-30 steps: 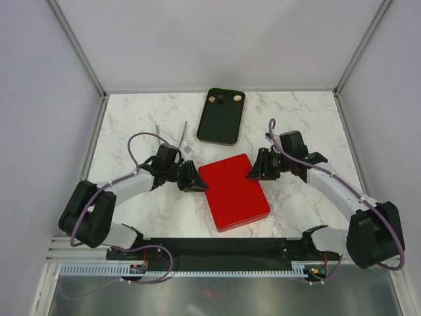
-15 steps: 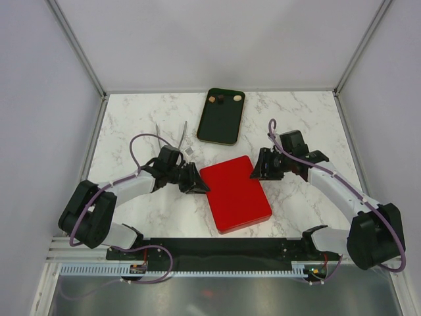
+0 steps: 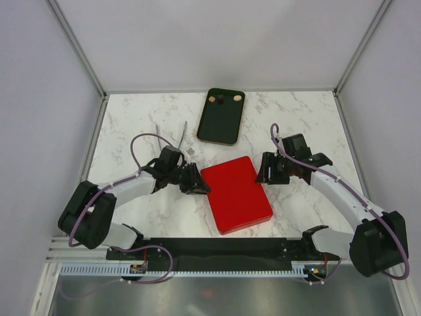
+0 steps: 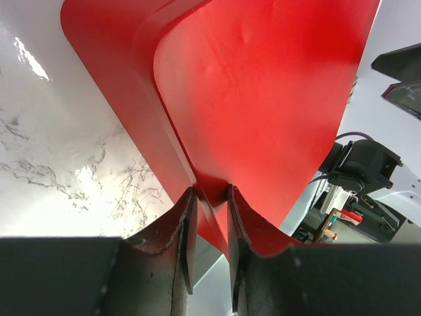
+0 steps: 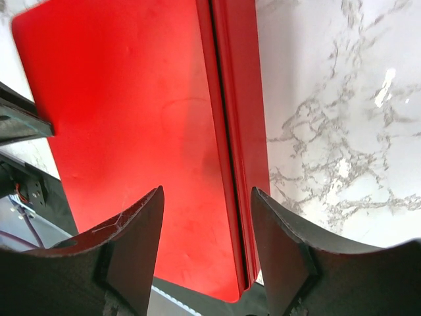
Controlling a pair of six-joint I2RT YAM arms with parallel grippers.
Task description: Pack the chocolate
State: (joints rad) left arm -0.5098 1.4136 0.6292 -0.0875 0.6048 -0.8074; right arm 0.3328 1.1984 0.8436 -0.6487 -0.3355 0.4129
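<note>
Three small chocolates, tan [image 3: 212, 99], dark brown [image 3: 222, 99] and tan [image 3: 237, 97], lie at the far end of a black tray [image 3: 220, 125]. A closed red box [image 3: 237, 194] lies mid-table. My left gripper [image 3: 197, 187] is at its left corner. In the left wrist view the gripper [image 4: 210, 192] is shut on the red lid's rim [image 4: 212, 185]. My right gripper [image 3: 263, 171] is open at the box's right edge. In the right wrist view the gripper [image 5: 207, 197] straddles the seam between lid and base [image 5: 220, 131] without touching it.
Thin metal tongs [image 3: 179, 137] lie on the marble table [image 3: 131, 125] left of the tray, with a small white scrap [image 3: 189, 151] beside them. Grey walls close the table on three sides.
The red box has slid slightly right and toward the near edge with my left gripper still on it. My right gripper has drawn back a little to the right.
</note>
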